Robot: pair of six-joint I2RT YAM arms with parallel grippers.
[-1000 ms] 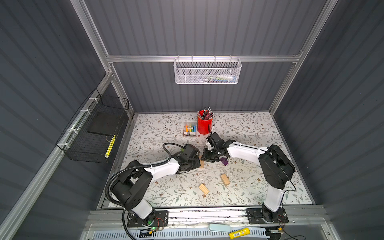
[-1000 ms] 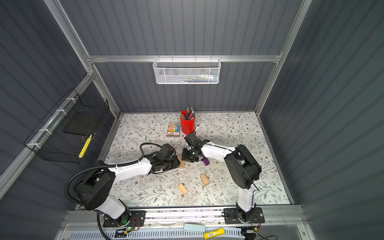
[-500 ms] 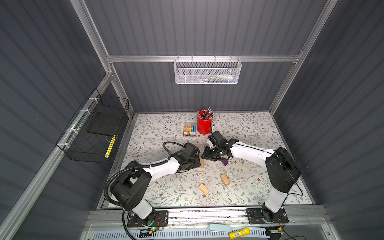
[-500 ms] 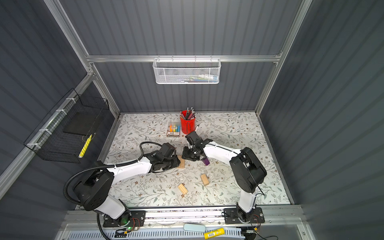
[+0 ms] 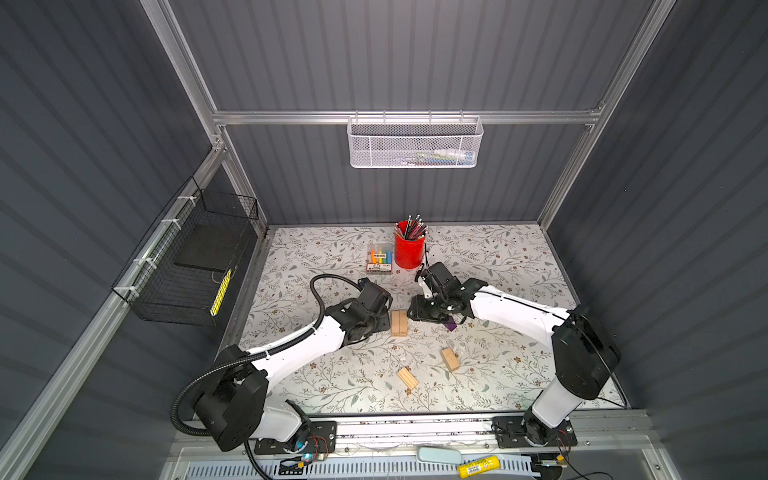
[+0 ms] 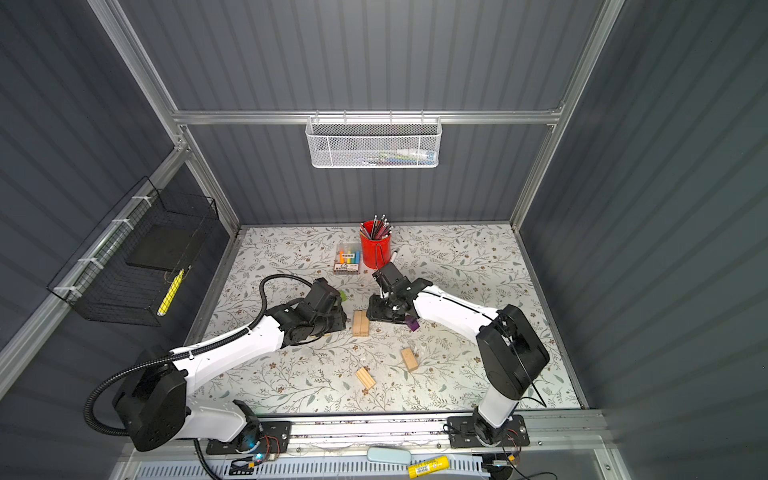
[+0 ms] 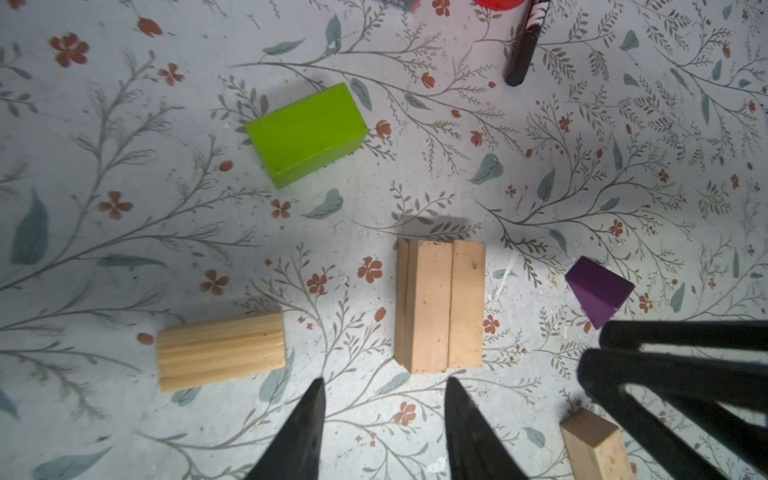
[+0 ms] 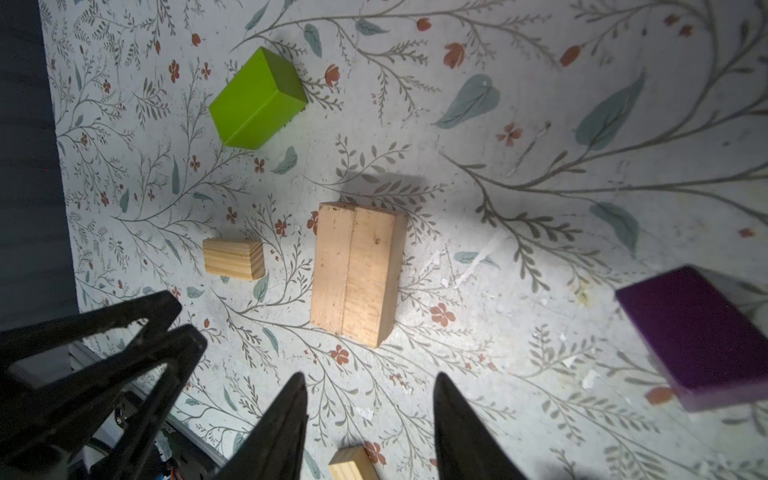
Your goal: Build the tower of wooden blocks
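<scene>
Two pale wood blocks (image 5: 399, 323) (image 6: 360, 323) lie flat, side by side and touching, mid-table. My left gripper (image 7: 384, 382) (image 5: 384, 322) stands open just left of them, with nothing between its fingers. On their right my right gripper (image 8: 370, 376) (image 5: 413, 311) is open and empty too. The wrist views show the pair (image 7: 440, 305) (image 8: 357, 272) untouched. A lime-green block (image 7: 305, 133) (image 8: 257, 99) lies beyond it, a purple block (image 5: 451, 326) (image 8: 702, 336) to its right, and a grooved pale block (image 7: 220, 351) under the left arm. Two loose pale blocks (image 5: 451, 359) (image 5: 407, 377) lie nearer the front.
A red pencil cup (image 5: 409, 251) and a clear marker box (image 5: 379, 262) stand behind the work area, with a black pen (image 7: 525, 41) lying beside the cup. A black wire basket (image 5: 187, 266) hangs on the left wall and a white mesh basket (image 5: 415, 141) on the back wall.
Both grippers have opened and drawn back a little from the pair of pale blocks, which now lies free between them. The right arm's elbow has swung outward.
</scene>
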